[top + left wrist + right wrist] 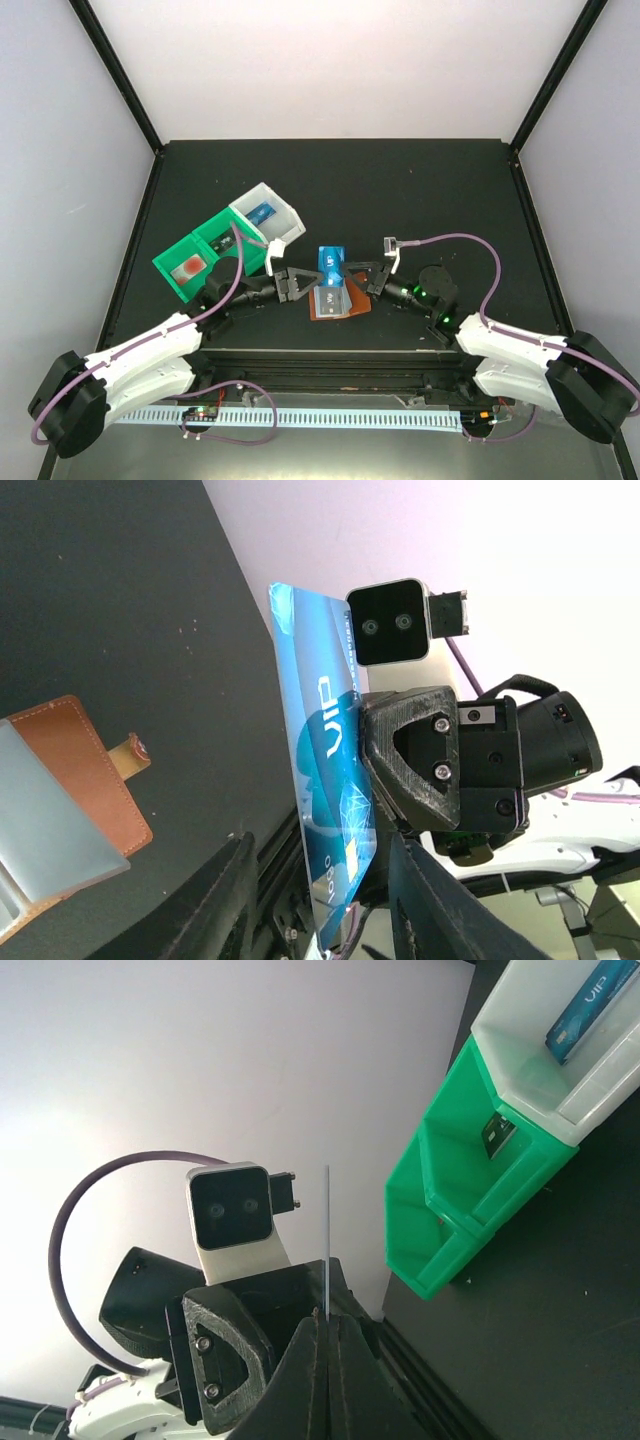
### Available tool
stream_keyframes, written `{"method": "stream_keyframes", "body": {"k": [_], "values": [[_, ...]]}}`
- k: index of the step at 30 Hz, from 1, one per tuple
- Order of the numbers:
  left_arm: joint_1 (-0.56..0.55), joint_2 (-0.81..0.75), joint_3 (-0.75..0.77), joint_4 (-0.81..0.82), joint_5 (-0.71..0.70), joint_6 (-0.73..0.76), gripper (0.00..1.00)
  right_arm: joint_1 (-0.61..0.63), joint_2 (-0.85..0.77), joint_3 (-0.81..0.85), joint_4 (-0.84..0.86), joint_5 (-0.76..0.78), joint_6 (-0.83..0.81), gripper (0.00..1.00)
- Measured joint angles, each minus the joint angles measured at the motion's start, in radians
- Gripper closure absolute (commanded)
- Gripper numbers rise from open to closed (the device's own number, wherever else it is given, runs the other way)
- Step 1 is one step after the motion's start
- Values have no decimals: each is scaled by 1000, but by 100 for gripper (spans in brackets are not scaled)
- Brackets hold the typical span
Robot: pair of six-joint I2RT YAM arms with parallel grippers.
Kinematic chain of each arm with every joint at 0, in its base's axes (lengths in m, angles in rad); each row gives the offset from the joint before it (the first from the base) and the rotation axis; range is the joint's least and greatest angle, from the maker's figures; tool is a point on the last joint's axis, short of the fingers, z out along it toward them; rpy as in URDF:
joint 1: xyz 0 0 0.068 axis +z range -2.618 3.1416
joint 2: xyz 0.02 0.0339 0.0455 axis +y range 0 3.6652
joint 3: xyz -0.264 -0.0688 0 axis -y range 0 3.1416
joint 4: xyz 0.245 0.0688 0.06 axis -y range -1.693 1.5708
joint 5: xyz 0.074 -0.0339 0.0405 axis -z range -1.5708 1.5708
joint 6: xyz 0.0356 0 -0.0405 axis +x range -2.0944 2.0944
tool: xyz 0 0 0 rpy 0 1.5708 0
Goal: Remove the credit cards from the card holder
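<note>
Blue credit card [315,780], lettering apparently "VIP"

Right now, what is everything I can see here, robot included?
blue card: one, blue with white VIP lettering, held in the air by the right gripper.
second blue card: one, blue, in the bin tray's white compartment.
red item: one, red, in the end green compartment; too small to identify.
dark item: one, dark, in the middle green compartment.
card holder: one, brown with pale clear pockets, on the table below the held card.
bin tray: one, green with a white end, left of centre.
table: one, black.
left gripper: one, black, open beside the held card.
right gripper: one, black, pinching the held card.
</note>
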Motion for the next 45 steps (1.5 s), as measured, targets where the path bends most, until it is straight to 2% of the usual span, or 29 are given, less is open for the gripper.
{"method": "stream_keyframes", "body": {"k": [4, 5, 7, 9, 13, 17, 19, 21, 24, 27, 32, 38, 41, 45], "values": [[0, -1, 0, 10, 6, -10, 96, 5, -3, 1, 0, -4, -2, 99], [0, -4, 0, 11, 7, -6, 98, 5, -3, 1, 0, -7, -5, 99], [0, -16, -1, 11, 6, -3, 98, 5, -2, 3, 1, -15, -13, 93], [0, -33, -2, 6, 6, 1, 99, 5, 0, 4, 1, -22, -23, 79], [2, -76, -8, -31, 6, 33, 98, 8, -7, 9, -72, -37, -99, 61], [12, -140, 4, -173, 14, 137, 99, 7, -92, 31, -262, -42, -226, 36], [16, -158, 34, -278, 35, 205, 98, 1, -156, 87, -440, -51, -326, 28], [18, -166, 83, -394, 81, 276, 98, -3, -226, 170, -611, -55, -434, 25], [18, -185, 137, -507, 154, 365, 99, -4, -319, 321, -825, -62, -600, 26], [18, -200, 172, -611, 223, 452, 99, -4, -342, 438, -959, -91, -731, 27], [18, -201, 195, -689, 334, 525, 98, -5, -265, 508, -1119, -195, -875, 29], [18, -203, 195, -710, 410, 549, 99, -5, -137, 526, -1201, -381, -962, 36], [18, -203, 195, -713, 429, 555, 98, -5, -95, 534, -1188, -455, -977, 50], [18, -203, 195, -717, 438, 557, 98, -5, -39, 537, -1155, -545, -984, 89]]}}
